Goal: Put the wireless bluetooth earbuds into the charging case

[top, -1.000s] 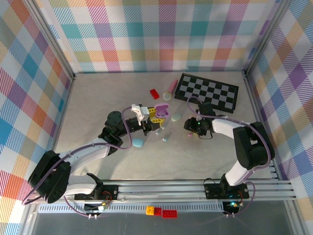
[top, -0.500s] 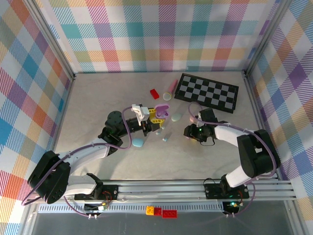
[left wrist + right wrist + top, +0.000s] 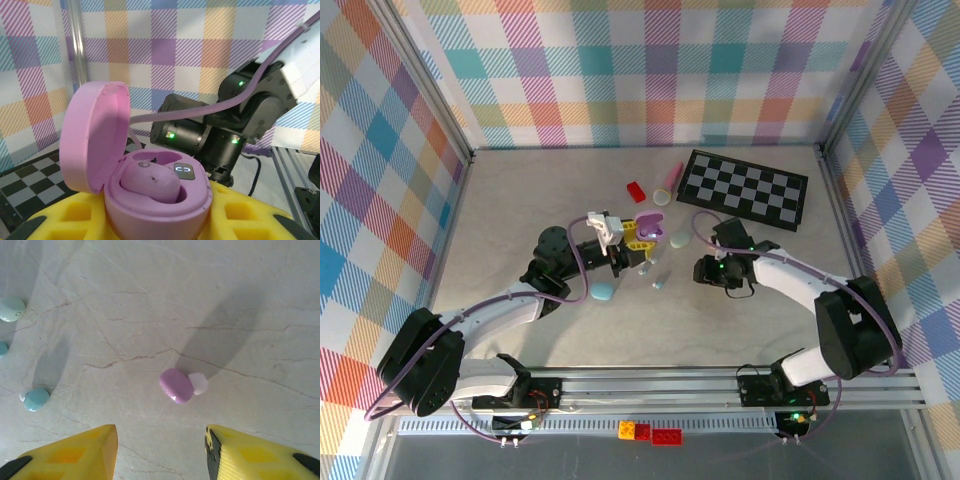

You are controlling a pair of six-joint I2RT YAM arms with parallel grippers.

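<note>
Glossy purple earbud (image 3: 176,385), whitish tip at 3 o'clock, is seen on worktop (image 3: 150,315); right jaws are spread wide, empty. Open pink charging case (image 3: 150,200) is clamped by left jaws.

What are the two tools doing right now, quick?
Left tool: closed on the open pink charging case.
Right tool: open, holding nothing; a purple earbud lies before it.

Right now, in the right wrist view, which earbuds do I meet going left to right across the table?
mint earbud → teal earbud → purple earbud, which lies just ahead of the open right hand.
</note>
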